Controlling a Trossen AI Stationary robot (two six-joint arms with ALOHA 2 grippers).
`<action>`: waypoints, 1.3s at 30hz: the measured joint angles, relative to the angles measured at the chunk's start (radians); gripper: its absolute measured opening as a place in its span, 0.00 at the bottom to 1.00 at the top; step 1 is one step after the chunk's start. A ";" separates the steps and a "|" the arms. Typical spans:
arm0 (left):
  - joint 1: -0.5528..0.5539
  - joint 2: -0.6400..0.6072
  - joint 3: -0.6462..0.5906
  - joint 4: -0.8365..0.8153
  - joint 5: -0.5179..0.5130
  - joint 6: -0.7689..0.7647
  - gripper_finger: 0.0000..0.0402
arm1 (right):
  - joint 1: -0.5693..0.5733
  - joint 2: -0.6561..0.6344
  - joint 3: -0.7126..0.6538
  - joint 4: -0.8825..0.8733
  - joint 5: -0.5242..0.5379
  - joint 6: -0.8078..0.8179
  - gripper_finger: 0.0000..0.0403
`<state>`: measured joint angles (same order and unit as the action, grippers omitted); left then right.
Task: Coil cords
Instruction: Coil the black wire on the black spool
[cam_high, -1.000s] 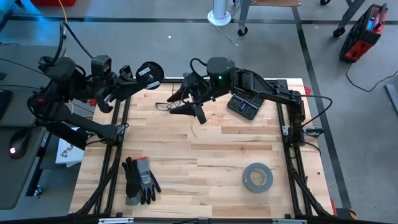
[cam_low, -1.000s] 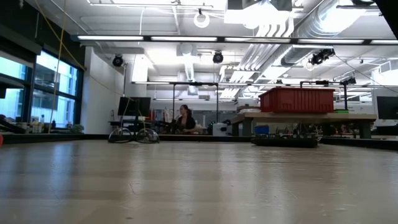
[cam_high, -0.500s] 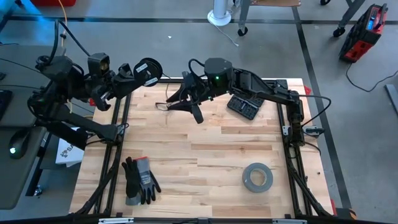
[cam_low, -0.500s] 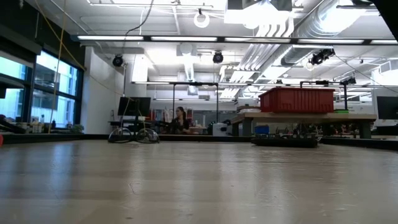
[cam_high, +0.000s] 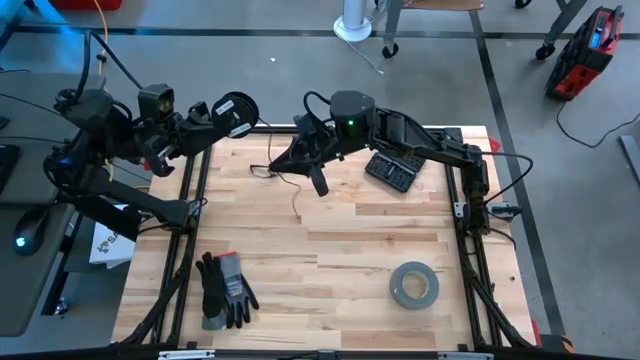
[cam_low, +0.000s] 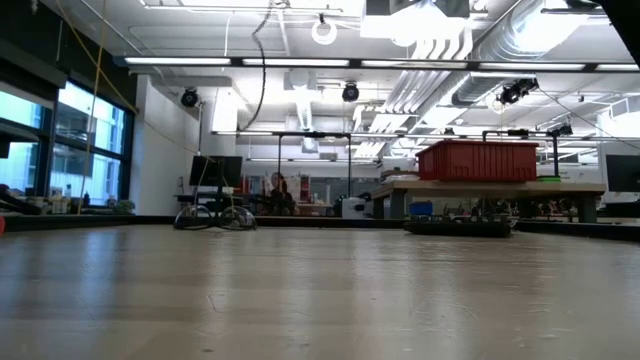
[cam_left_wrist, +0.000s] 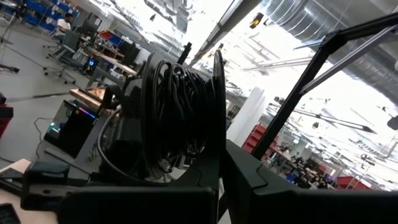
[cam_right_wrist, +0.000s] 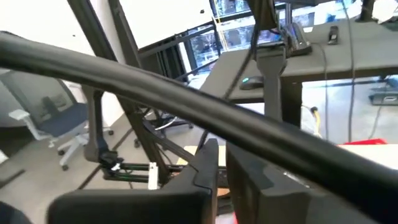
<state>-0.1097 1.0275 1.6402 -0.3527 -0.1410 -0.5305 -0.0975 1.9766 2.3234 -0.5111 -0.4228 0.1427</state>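
The left tool (cam_high: 205, 125) hangs at about ten o'clock, just off the table's (cam_high: 330, 260) far-left corner, clamped together on the small black spool (cam_high: 237, 113). The left wrist view shows many turns of the dark cord (cam_left_wrist: 177, 102) already wound between the spool's flanges, so much of the coiling looks done. A loose length of that cord still hangs above the boards near eleven o'clock, from the spool to a tail trailing toward the middle; that length, I judge, is what remains. The right tool (cam_high: 305, 160) sits at about twelve o'clock by this slack, its fingers drawn nearly together; whether it pinches the cord I cannot tell.

On the pale wooden table, a pair of grey-and-black gloves (cam_high: 224, 290) lies at seven o'clock, a dark keypad-like device (cam_high: 391, 172) at one o'clock, and a grey tape roll (cam_high: 414, 285) at five o'clock. Beyond is a grey floor; the low view shows a bright workshop with ceiling ducts, benches and a red crate (cam_low: 478, 160).
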 joint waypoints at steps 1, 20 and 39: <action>0.000 0.000 0.000 0.000 0.000 0.000 0.00 | 0.000 0.000 0.000 0.000 -0.005 0.013 0.06; -0.001 0.000 0.000 -0.001 0.034 -0.044 0.00 | -0.072 -0.002 0.000 -0.043 0.060 -0.090 0.36; 0.000 0.000 0.000 -0.002 0.034 -0.037 0.00 | -0.060 -0.002 0.000 0.052 -0.026 0.033 0.33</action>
<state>-0.1101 1.0275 1.6398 -0.3542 -0.1070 -0.5678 -0.1573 1.9747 2.3234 -0.4595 -0.4491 0.1757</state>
